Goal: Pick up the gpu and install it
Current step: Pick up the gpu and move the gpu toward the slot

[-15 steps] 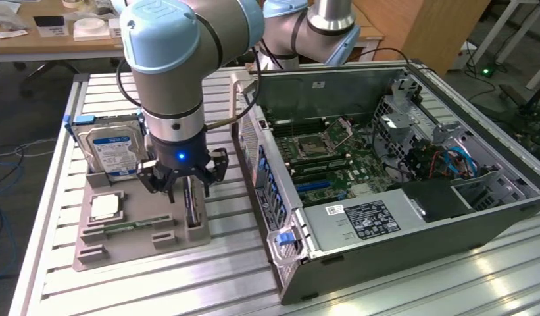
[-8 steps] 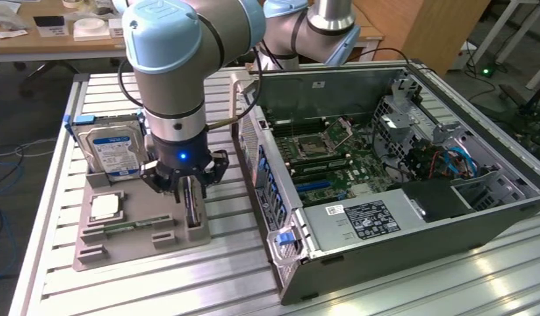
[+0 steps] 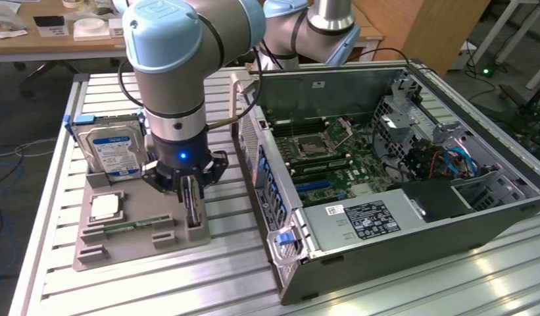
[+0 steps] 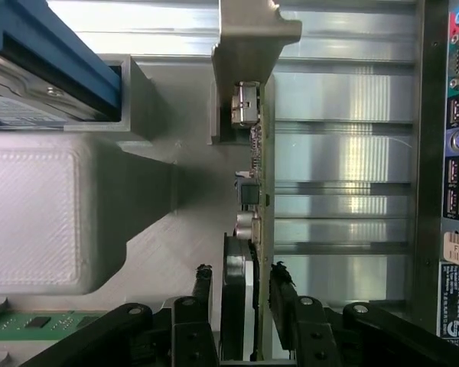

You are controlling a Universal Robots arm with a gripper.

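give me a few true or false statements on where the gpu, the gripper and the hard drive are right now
1. The gpu stands on edge in the gray holder tray. True.
2. The gpu is already seated on the motherboard. False: it is in the tray, outside the computer case.
3. The gripper is down over the gpu. True.
4. The hard drive lies flat on the table. False: it stands upright at one end of the tray.
5. The computer case is closed. False: its side is open and the motherboard shows.
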